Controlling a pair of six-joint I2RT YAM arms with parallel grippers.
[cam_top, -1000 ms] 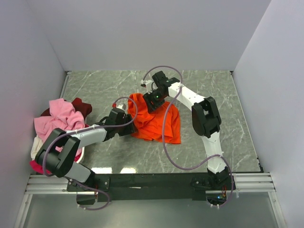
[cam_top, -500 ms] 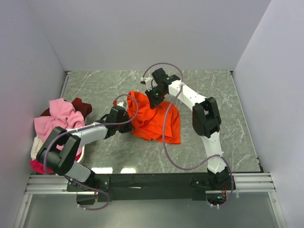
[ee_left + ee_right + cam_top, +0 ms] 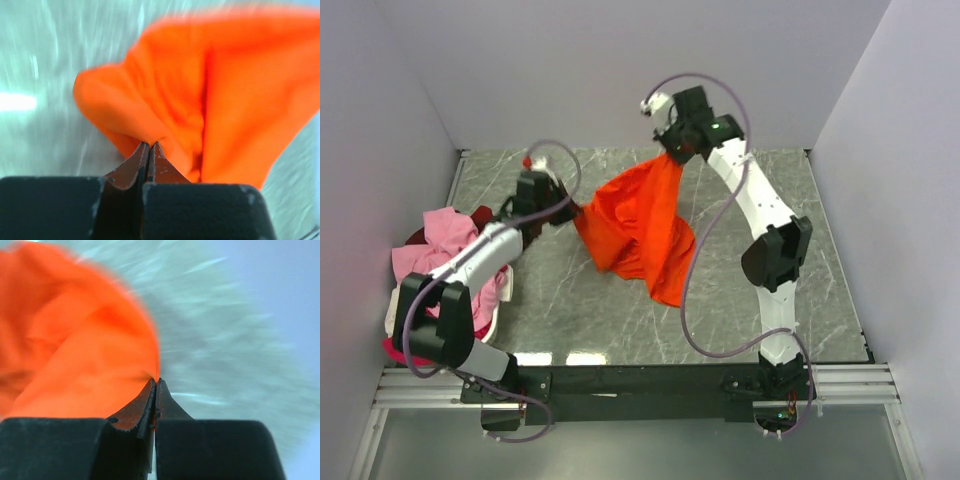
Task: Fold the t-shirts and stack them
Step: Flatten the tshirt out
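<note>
A bright orange t-shirt (image 3: 638,228) hangs stretched between both grippers above the marble table (image 3: 722,259). My left gripper (image 3: 572,210) is shut on its left edge, and the wrist view shows cloth pinched at the fingertips of that left gripper (image 3: 149,145). Raised high toward the back wall, my right gripper (image 3: 670,158) is shut on the shirt's upper corner; the same right gripper (image 3: 156,381) nips the orange cloth (image 3: 75,350) in its wrist view. The shirt's lower part (image 3: 665,285) drapes down to the table. More t-shirts, pink (image 3: 445,245) and dark red (image 3: 490,222), lie heaped at the left.
The heap at the left rests in a white basket (image 3: 492,322) against the left wall. Grey walls close in the table at the back and both sides. A loose purple cable (image 3: 695,290) loops from the right arm over the table.
Both grippers closed on the orange t-shirt and lifted it. The right one rose up and back, the left one swung left and back, pulling the crumpled shirt open between them.
</note>
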